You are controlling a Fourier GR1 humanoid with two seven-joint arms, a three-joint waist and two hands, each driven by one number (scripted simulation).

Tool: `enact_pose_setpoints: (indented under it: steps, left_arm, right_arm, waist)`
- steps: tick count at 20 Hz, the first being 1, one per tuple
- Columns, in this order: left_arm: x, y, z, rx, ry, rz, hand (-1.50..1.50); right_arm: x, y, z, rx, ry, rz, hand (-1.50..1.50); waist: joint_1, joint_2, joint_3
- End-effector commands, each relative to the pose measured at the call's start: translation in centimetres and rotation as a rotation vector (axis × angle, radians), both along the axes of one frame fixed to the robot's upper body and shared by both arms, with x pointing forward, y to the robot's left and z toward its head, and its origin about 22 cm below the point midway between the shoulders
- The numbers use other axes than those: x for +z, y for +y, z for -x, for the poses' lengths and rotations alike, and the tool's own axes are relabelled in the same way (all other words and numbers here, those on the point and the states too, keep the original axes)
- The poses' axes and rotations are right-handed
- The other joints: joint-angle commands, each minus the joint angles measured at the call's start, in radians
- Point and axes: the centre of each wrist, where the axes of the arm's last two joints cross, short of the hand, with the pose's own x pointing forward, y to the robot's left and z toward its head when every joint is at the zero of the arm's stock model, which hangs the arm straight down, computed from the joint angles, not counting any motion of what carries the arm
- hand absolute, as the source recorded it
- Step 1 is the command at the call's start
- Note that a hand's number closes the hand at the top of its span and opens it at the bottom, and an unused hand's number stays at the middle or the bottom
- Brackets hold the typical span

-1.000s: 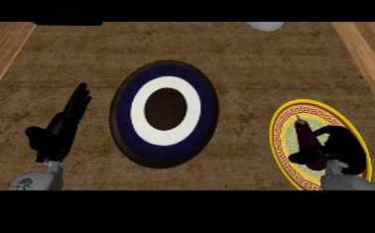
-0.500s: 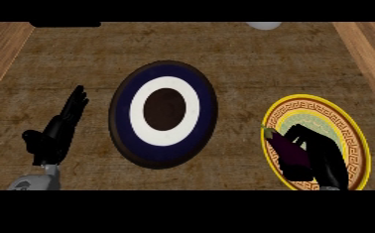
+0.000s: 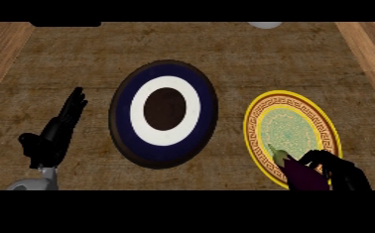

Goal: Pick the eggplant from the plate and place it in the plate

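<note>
The right robot hand (image 3: pixel 338 171) curls around the dark purple eggplant (image 3: pixel 302 173) at the near edge of the yellow plate (image 3: pixel 258 109), the vegetable's green stem pointing in toward the plate's pale middle. The eggplant is held up above that plate's near rim. The blue plate (image 3: pixel 126 109), with its white ring and dark centre, lies to the left of the yellow plate on the brown surface (image 3: pixel 219 53), the two plates near each other but apart. The left robot hand (image 3: pixel 55 135) rests open, fingers up, on the far side of the blue plate from the yellow one.

The risk from here, as a judgement, lies in the carry. The fingers appear to hold the eggplant toward its fat end, so the long stem end could swing or slip as it travels toward the blue plate. A low path could also catch the yellow plate's rim and drag that plate along.

Against the picture half a second earlier, the right robot hand sits lower and nearer the yellow plate's near edge, leaving most of its patterned face uncovered, and the eggplant now shows beside the fingers. The blue plate and the left robot hand look unchanged.
</note>
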Motion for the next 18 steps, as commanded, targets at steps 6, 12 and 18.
enact_pose_setpoints:
  steps: [6,12,18]
  left_arm:
    - [0.0,-0.2,-0.4,-0.001,-0.008,0.01,0.0]
    - [0.6,-0.1,-1.0,-0.015,0.02,0.013,0.0]
    - [-1.0,-2.2,-1.1,-0.019,-0.009,-0.015,0.0]
  right_arm:
    - [5.2,2.7,2.3,-0.001,-0.278,-0.052,1.5]
    - [9.2,5.4,0.1,0.045,-0.279,-0.115,1.5]
    - [10.8,10.6,-2.1,0.124,-0.246,-0.092,1.5]
  waist:
    - [0.004,0.002,0.0]
    - [0.01,0.004,0.0]
    - [0.011,0.004,0.0]
